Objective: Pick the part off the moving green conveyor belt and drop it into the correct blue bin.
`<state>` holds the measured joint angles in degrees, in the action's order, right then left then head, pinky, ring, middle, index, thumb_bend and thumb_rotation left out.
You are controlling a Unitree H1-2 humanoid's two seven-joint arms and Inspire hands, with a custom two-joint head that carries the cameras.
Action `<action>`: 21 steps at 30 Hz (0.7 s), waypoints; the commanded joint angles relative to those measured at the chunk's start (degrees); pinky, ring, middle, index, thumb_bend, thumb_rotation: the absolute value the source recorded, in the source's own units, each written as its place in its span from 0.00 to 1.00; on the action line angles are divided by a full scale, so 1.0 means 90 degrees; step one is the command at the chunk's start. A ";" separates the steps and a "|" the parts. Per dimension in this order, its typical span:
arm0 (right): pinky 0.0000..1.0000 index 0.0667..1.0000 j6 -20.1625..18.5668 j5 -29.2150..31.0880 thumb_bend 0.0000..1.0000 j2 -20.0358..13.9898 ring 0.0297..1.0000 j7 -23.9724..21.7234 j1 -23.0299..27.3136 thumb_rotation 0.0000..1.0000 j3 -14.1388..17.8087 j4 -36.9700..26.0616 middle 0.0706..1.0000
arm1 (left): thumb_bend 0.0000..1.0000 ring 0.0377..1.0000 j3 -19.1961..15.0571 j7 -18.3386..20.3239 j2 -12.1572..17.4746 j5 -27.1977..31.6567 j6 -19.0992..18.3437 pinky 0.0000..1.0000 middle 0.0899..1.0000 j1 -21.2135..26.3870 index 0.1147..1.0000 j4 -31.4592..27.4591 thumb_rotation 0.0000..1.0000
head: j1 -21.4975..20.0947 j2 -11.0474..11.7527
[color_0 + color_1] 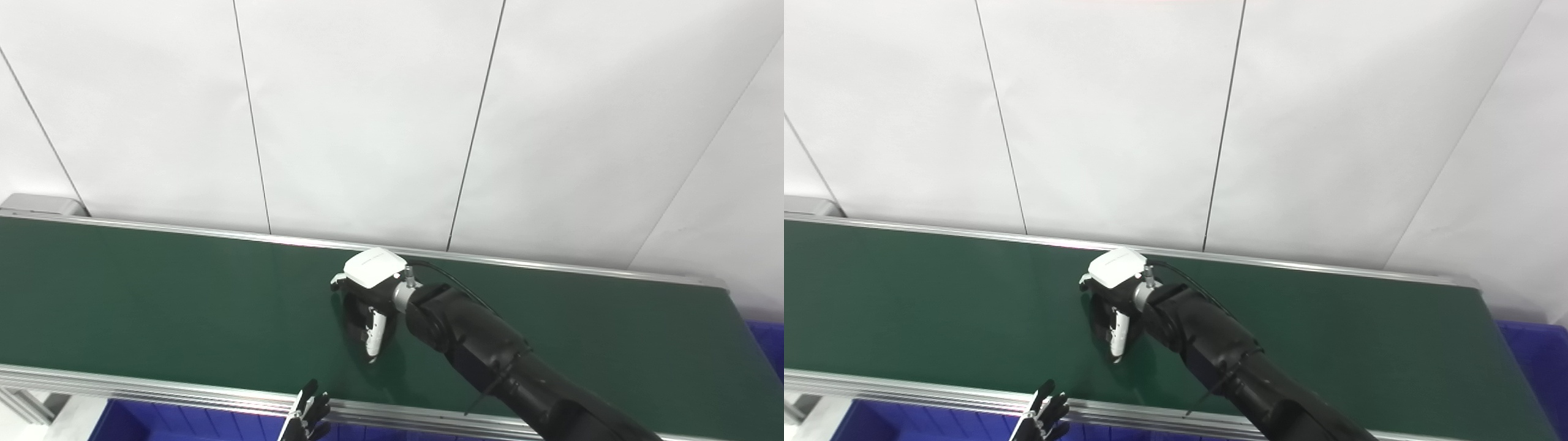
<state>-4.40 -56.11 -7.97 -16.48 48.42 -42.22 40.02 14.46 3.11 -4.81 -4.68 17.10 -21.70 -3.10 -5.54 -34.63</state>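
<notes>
On the green conveyor belt, left eye view, your right robot hand curls downward at centre; whether it grips any part, you cannot tell. Right eye view: your left robot hand at 7 o'clock shows fingers spread, above a blue bin.

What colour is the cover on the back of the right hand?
White, on the right hand over the green conveyor belt; clearest in the left eye view.

Green conveyor belt, spanning left to right under white wall panels. Right hand reaching over mid-belt, fingers curled down onto surface. Left hand at near rail, fingers spread. Blue bin below near edge; second blue bin far right.
</notes>
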 commanded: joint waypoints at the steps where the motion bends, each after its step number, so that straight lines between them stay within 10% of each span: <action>1: 0.42 0.76 -0.0273 -0.0221 0.90 -0.0029 0.56 -0.0026 0.0194 0.01 -0.0075 -0.0013 0.71 | 0.70 0.92 0.0140 0.0031 -0.0141 0.0096 0.0049 0.88 0.91 -0.0082 0.96 -0.0197 0.77 | -0.0021 -0.0005; 2: 0.37 0.74 -0.0287 -0.0286 0.68 -0.0037 0.49 0.0017 0.0196 0.00 -0.0095 -0.0028 0.67 | 0.70 0.92 0.0137 0.0040 -0.0130 0.0118 0.0050 0.88 0.91 -0.0081 0.96 -0.0204 0.77 | -0.0028 -0.0006; 5: 0.30 0.76 -0.0459 -0.0482 0.54 -0.0021 0.44 -0.0149 0.0257 0.00 -0.0153 -0.0055 0.60 | 0.71 0.92 0.0130 0.0054 -0.0090 0.0131 0.0047 0.88 0.91 -0.0064 0.96 -0.0199 0.79 | -0.0072 -0.0019; 12: 0.16 0.72 -0.1070 -0.0761 0.53 0.0101 0.39 -0.0865 0.0487 0.00 -0.0290 0.0004 0.47 | 0.70 0.92 0.0122 0.0070 -0.0014 0.0132 0.0014 0.89 0.92 -0.0053 0.96 -0.0232 0.80 | -0.0169 -0.0046; 16: 0.10 0.63 -0.1167 -0.0873 0.57 0.0087 0.17 -0.1157 0.0579 0.00 -0.0373 0.0012 0.43 | 0.69 0.92 0.0116 0.0058 -0.0008 0.0120 0.0058 0.89 0.92 -0.0044 0.96 -0.0198 0.80 | -0.0169 -0.0042; 21: 0.17 0.61 -0.1167 -0.0847 0.57 0.0063 0.24 -0.1136 0.0481 0.00 -0.0292 -0.0108 0.43 | 0.67 0.92 0.0117 0.0058 -0.0022 0.0147 0.0048 0.89 0.92 -0.0050 0.96 -0.0215 0.80 | -0.0179 -0.0065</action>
<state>-13.59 -63.80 -7.01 -26.44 51.66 -45.21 39.78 14.72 3.23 -4.51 -3.58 16.93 -22.07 -3.27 -7.21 -35.24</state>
